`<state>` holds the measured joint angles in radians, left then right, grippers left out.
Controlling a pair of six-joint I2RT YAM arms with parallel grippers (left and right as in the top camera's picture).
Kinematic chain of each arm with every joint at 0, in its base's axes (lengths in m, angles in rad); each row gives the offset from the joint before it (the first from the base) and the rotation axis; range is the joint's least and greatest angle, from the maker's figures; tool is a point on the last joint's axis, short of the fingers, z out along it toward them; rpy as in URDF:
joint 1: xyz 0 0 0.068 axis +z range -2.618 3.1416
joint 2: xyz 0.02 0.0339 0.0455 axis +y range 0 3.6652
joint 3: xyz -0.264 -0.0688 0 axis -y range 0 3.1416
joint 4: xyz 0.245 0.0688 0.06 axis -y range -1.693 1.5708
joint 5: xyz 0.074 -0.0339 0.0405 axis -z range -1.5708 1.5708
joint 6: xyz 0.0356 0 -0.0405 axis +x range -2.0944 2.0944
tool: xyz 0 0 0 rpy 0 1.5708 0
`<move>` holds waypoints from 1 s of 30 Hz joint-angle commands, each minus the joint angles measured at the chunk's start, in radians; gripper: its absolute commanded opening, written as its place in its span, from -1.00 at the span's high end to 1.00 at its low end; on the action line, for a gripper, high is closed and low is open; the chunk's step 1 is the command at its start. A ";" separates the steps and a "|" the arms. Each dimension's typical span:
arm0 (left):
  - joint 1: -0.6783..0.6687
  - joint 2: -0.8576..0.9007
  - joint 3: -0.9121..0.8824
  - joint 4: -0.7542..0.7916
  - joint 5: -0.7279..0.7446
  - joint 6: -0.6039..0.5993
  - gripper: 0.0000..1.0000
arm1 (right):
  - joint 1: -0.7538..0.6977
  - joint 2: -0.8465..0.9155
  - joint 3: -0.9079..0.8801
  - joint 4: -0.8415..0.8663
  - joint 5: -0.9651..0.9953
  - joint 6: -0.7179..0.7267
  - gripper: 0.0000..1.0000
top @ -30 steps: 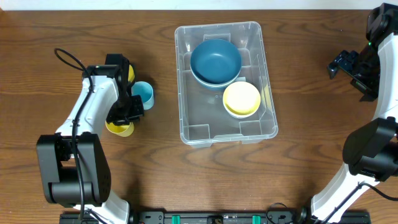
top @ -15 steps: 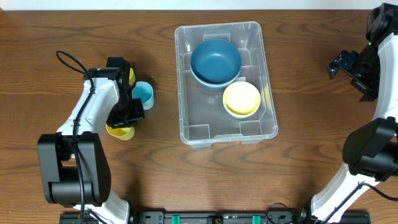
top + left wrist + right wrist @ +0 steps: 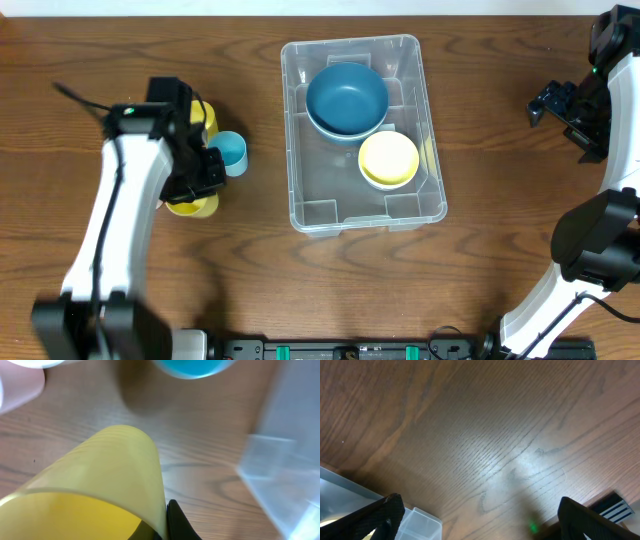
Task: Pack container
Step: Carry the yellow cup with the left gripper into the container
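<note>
We see the container [image 3: 362,130] in the middle of the table [image 3: 480,300], with a blue bowl [image 3: 346,98] and a yellow bowl [image 3: 388,159] inside. Left of it, our left gripper [image 3: 197,190] has just closed on a yellow cup [image 3: 192,207], so packing can proceed. The right gripper [image 3: 480,507] hangs wide open, empty.

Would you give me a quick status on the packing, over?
Left gripper shut on yellow cup. Right gripper open over table. Container holds blue bowl, yellow bowl. Blue cup close by.

No readable writing.
No letters, numbers or brand marks can be made out on the container [image 3: 293,140] or anything else.
</note>
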<state>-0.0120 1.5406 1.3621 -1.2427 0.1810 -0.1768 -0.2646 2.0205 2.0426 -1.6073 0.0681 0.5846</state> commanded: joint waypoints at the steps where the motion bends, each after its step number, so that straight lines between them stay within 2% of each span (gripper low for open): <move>1: -0.051 -0.122 0.061 -0.010 0.074 -0.018 0.88 | -0.005 -0.012 0.002 0.000 0.011 0.013 -0.99; 8: -0.295 -0.251 0.093 0.105 0.072 -0.157 0.89 | -0.005 -0.012 0.002 -0.001 0.011 0.013 -0.99; 12: -0.460 -0.225 0.093 0.224 0.035 -0.204 0.88 | -0.005 -0.012 0.002 -0.001 0.011 0.013 -0.99; 16: -0.558 -0.159 0.093 0.298 -0.037 -0.203 0.89 | -0.005 -0.012 0.002 0.000 0.010 0.013 -0.98; 30: -0.589 0.105 0.093 0.452 -0.044 -0.152 0.88 | -0.005 -0.012 0.002 0.000 0.011 0.013 -0.99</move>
<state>-0.6003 1.6192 1.4445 -0.8028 0.1524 -0.3584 -0.2646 2.0205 2.0426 -1.6070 0.0685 0.5846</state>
